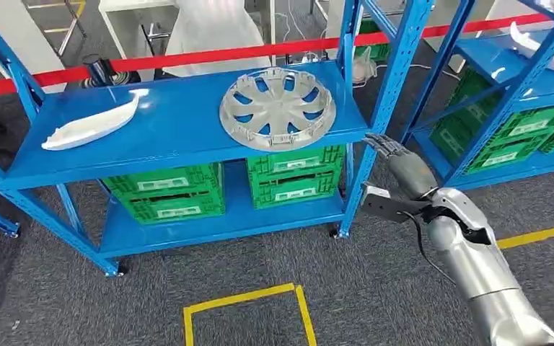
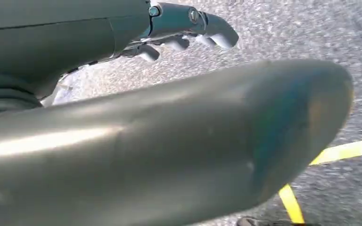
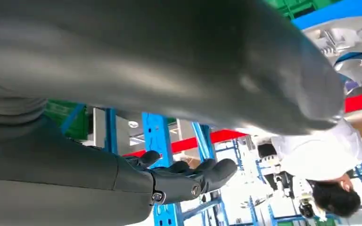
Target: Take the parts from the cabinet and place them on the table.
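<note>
On the blue cabinet's upper shelf [image 1: 180, 130] lies a silver hubcap [image 1: 278, 107] at the right end and a long white part [image 1: 90, 124] at the left end. My right hand [image 1: 402, 171] is raised beside the shelf's right front post [image 1: 375, 137], just right of and below the hubcap, with its fingers spread and nothing in it. In the right wrist view the right hand's fingers [image 3: 188, 181] are stretched out, and the hubcap [image 3: 346, 44] shows beyond the thumb. My left hand [image 2: 184, 28] hangs over the grey floor, holding nothing, fingers apart from the thumb.
Green crates [image 1: 166, 191] [image 1: 296, 176] fill the cabinet's lower shelf. A second blue rack [image 1: 519, 86] with crates and a white part [image 1: 541, 47] stands to the right. Red tape [image 1: 187, 58] runs behind. A yellow square [image 1: 249, 303] marks the floor. A person in white [image 3: 320, 155] stands behind.
</note>
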You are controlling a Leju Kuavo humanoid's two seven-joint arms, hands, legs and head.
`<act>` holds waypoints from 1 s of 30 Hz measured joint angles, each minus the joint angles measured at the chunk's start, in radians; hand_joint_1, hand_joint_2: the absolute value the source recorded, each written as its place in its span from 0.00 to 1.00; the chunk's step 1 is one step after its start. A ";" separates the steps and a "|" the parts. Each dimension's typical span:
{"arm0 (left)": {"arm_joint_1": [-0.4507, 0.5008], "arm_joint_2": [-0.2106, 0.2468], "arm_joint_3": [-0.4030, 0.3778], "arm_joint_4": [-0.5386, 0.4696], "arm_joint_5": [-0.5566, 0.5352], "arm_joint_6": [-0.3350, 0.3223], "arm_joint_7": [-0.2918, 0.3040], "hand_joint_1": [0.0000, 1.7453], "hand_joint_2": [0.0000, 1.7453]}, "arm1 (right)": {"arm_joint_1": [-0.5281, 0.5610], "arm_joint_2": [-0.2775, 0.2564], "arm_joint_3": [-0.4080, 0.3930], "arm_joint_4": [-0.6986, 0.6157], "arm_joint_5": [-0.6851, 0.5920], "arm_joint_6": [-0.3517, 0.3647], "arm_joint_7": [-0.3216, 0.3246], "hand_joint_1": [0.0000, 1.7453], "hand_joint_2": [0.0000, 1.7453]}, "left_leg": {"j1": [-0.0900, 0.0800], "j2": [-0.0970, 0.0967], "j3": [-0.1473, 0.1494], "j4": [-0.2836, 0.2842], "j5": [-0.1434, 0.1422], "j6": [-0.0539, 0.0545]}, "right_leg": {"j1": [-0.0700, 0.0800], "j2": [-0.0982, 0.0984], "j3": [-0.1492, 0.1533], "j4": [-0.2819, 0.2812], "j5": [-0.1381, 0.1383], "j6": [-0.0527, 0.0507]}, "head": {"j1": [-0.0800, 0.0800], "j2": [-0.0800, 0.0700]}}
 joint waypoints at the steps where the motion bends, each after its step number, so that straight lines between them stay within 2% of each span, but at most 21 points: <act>1: 0.001 0.000 0.000 0.000 0.000 0.000 0.000 0.00 0.00 | 0.002 0.000 0.000 0.000 0.000 0.000 0.000 0.00 0.00 | 0.000 0.000 -0.038 0.047 -0.015 0.000 | 0.000 0.000 0.004 0.000 -0.005 0.000 | -0.001 0.000; 2: 0.003 0.000 0.000 0.000 -0.001 -0.001 0.001 0.00 0.00 | 0.005 0.000 0.000 0.000 0.000 0.000 0.000 0.00 0.00 | 0.000 0.000 -0.059 0.056 -0.002 -0.002 | 0.000 0.001 0.010 0.000 -0.010 0.000 | 0.000 0.000; 3: 0.006 0.000 0.000 0.000 -0.001 -0.002 0.003 0.00 0.00 | 0.008 0.000 0.000 0.000 0.000 0.000 0.000 0.00 0.00 | 0.000 0.000 -0.058 0.023 0.039 0.000 | 0.000 0.002 0.019 0.000 -0.017 0.001 | -0.001 0.000; 5: 0.007 0.003 0.000 0.000 -0.003 -0.002 0.003 0.00 0.00 | 0.009 0.000 0.000 0.000 0.000 0.000 0.000 0.00 0.00 | 0.000 0.000 -0.011 -0.135 0.160 0.007 | 0.000 0.003 0.040 0.000 -0.032 0.004 | 0.000 0.000; 6: 0.007 0.003 0.000 0.000 -0.006 -0.002 0.003 0.00 0.00 | 0.010 0.000 0.000 0.000 -0.001 0.000 -0.001 0.00 0.00 | -0.002 0.001 0.012 -0.215 0.203 0.009 | 0.000 0.003 0.048 0.000 -0.040 0.008 | -0.001 0.000; 7: 0.006 0.005 0.000 0.000 -0.008 -0.003 0.003 0.00 0.00 | 0.010 0.000 0.000 0.000 -0.002 0.000 -0.001 0.00 0.00 | -0.009 0.002 0.014 -0.216 0.155 0.010 | 0.002 0.003 0.051 0.001 -0.043 0.012 | 0.000 0.000; 8: 0.001 0.005 0.000 0.000 -0.010 -0.003 0.003 0.00 0.00 | 0.012 0.000 0.000 0.000 -0.003 0.000 -0.001 0.00 0.00 | -0.010 0.002 0.018 -0.218 0.142 0.018 | 0.002 0.004 0.047 0.001 -0.047 0.020 | -0.002 0.000; 9: 0.003 0.005 0.000 0.000 -0.010 -0.005 0.002 0.00 0.00 | 0.016 0.001 0.000 0.000 -0.003 0.000 -0.002 0.00 0.00 | -0.009 0.001 0.023 -0.222 0.172 0.025 | 0.002 0.003 0.048 0.001 -0.053 0.026 | -0.001 0.000; 12: 0.006 0.003 0.000 0.000 -0.011 -0.005 0.002 0.00 0.00 | 0.026 -0.001 -0.002 -0.003 -0.005 -0.002 -0.002 0.00 0.00 | -0.002 0.001 0.041 -0.237 0.178 0.041 | 0.000 0.003 0.053 0.015 -0.067 0.044 | 0.001 0.000; 14: 0.003 0.004 0.000 0.000 -0.011 -0.005 -0.002 0.00 0.00 | 0.026 -0.001 -0.002 -0.003 -0.008 -0.003 -0.001 0.00 0.00 | 0.000 0.002 0.047 -0.241 0.172 0.050 | -0.001 0.003 -0.012 0.130 -0.119 0.054 | 0.004 0.000; 15: 0.002 0.003 0.000 0.000 -0.011 -0.005 -0.004 0.00 0.00 | 0.030 -0.001 -0.002 -0.003 -0.008 -0.003 -0.001 0.00 0.00 | 0.000 0.002 0.049 -0.240 0.168 0.053 | -0.003 0.003 -0.067 0.221 -0.151 0.059 | 0.005 0.000; 16: 0.002 0.003 0.000 0.000 -0.009 -0.005 -0.004 0.00 0.00 | 0.034 0.000 -0.002 -0.003 -0.007 -0.003 -0.002 0.00 0.00 | 0.000 0.001 0.051 -0.240 0.164 0.053 | -0.005 0.003 -0.112 0.287 -0.167 0.062 | 0.005 0.000; 17: 0.003 0.004 0.000 0.000 -0.008 -0.005 -0.004 0.00 0.00 | 0.038 0.001 -0.002 -0.003 -0.007 -0.002 -0.002 0.00 0.00 | 0.000 0.001 0.054 -0.239 0.160 0.052 | -0.008 0.002 -0.141 0.313 -0.155 0.065 | 0.005 0.000; 18: 0.004 0.004 0.000 0.000 -0.006 -0.005 -0.004 0.00 0.00 | 0.038 0.001 -0.002 -0.003 -0.006 -0.001 -0.002 0.00 0.00 | 0.001 0.000 0.060 -0.238 0.155 0.050 | -0.011 0.002 -0.141 0.286 -0.116 0.067 | 0.005 0.000; 19: 0.004 0.003 0.000 0.000 -0.006 -0.005 -0.004 0.00 0.00 | 0.036 0.001 -0.002 -0.003 -0.006 0.000 -0.003 0.00 0.00 | 0.002 0.000 0.066 -0.237 0.148 0.047 | -0.014 0.002 -0.120 0.222 -0.066 0.068 | 0.005 0.000; 21: 0.003 0.002 0.000 0.000 -0.006 -0.005 -0.004 0.00 0.00 | 0.030 0.001 -0.002 -0.003 -0.006 0.000 -0.003 0.00 0.00 | 0.005 -0.002 0.079 -0.229 0.133 0.036 | -0.019 -0.001 -0.046 0.043 0.033 0.070 | 0.006 0.000; 22: 0.002 0.003 0.000 0.000 -0.006 -0.005 -0.004 0.00 0.00 | 0.025 0.003 -0.002 0.000 -0.006 0.000 -0.002 0.00 0.00 | -0.001 -0.002 0.078 -0.226 0.126 0.028 | -0.012 -0.001 -0.036 0.022 0.005 0.065 | 0.006 0.000; 23: 0.000 0.003 0.000 0.000 -0.007 -0.005 -0.004 0.00 0.00 | 0.025 0.003 -0.002 0.000 -0.006 0.001 -0.003 0.00 0.00 | -0.001 -0.005 0.077 -0.225 0.122 0.022 | -0.010 0.003 -0.032 0.018 0.009 0.051 | 0.007 0.000; 27: 0.001 0.005 0.000 0.000 -0.009 -0.005 -0.003 0.00 0.00 | 0.031 0.003 -0.002 0.000 -0.009 0.000 -0.008 0.00 0.00 | 0.003 0.001 0.085 -0.223 0.106 -0.002 | -0.014 0.005 -0.020 0.010 0.003 0.023 | 0.007 0.000; 28: 0.000 0.005 0.000 0.000 -0.010 -0.005 -0.003 0.00 0.00 | 0.031 0.003 -0.004 -0.001 -0.010 0.000 -0.010 0.00 0.00 | 0.003 0.002 0.069 -0.187 0.090 -0.006 | -0.014 0.004 -0.014 0.010 -0.001 0.016 | 0.005 0.000; 30: 0.000 0.005 0.000 0.000 -0.010 -0.005 -0.003 0.00 0.00 | 0.035 0.003 -0.008 0.000 -0.010 0.001 -0.016 0.00 0.00 | 0.004 0.002 -0.018 -0.030 0.022 -0.010 | -0.012 0.001 -0.006 0.011 -0.009 0.005 | 0.004 0.000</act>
